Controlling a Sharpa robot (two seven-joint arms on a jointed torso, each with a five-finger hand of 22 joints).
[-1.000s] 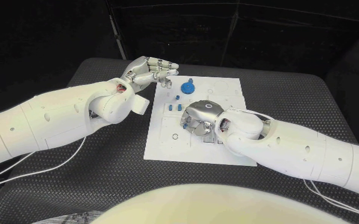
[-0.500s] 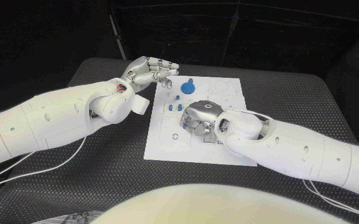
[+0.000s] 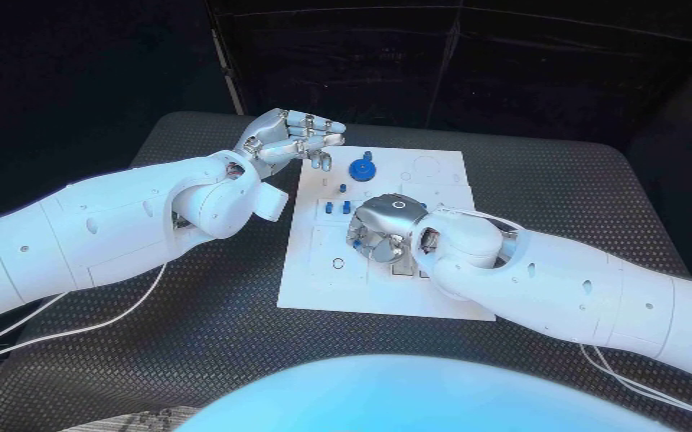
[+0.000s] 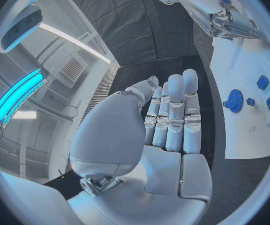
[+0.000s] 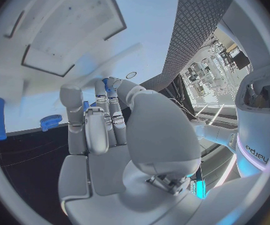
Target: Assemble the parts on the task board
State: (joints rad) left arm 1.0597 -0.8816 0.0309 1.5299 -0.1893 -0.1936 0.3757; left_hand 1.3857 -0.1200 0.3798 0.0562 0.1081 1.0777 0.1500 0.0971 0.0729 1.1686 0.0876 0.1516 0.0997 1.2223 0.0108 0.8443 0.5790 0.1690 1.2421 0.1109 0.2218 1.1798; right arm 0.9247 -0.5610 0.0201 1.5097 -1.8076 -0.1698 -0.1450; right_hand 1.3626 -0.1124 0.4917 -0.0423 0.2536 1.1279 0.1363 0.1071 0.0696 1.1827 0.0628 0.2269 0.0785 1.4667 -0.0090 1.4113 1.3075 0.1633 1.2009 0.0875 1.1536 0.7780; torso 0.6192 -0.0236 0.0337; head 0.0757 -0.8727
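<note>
Right hand (image 3: 387, 229) lower — fingers (image 5: 112, 92) on part (image 5: 106, 83)

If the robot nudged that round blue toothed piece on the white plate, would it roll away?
Probably not. The blue gear appears to lie flat on the task board, so it would likely slide. It looks like stiff, light plastic. Tipped on edge, its round rim might roll.

one task board (image 3: 325, 270), two robot hands (image 3: 293, 138), several blue parts (image 3: 361, 166)
</note>
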